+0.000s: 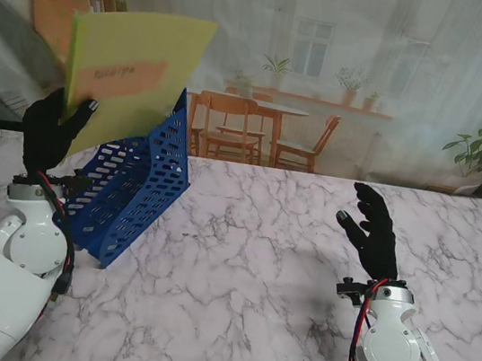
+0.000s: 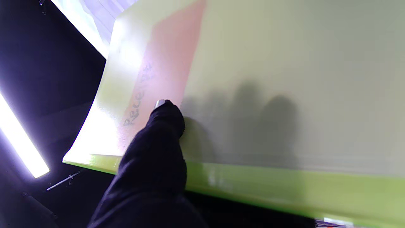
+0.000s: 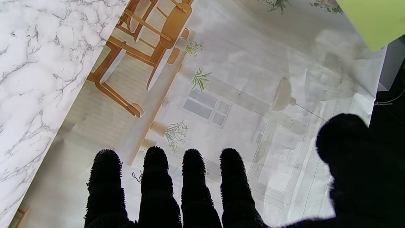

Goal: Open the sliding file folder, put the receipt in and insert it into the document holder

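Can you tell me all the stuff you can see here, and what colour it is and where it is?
Yellow-green plastic file folder: one, yellow-green with a pink receipt showing through it, held up in the air over the holder, on the left.
Pink paper receipt: one, pink, inside the folder.
Blue perforated plastic document holder: one, blue, standing on the table's left side, under the folder.
White marble-patterned table: one, white with grey veins, under everything.
Printed room backdrop: one, pale with brown chairs and green plants, behind the table.
Left hand: one, black glove, gripping the folder.
Right hand: one, black glove, open, holding nothing, on the right.
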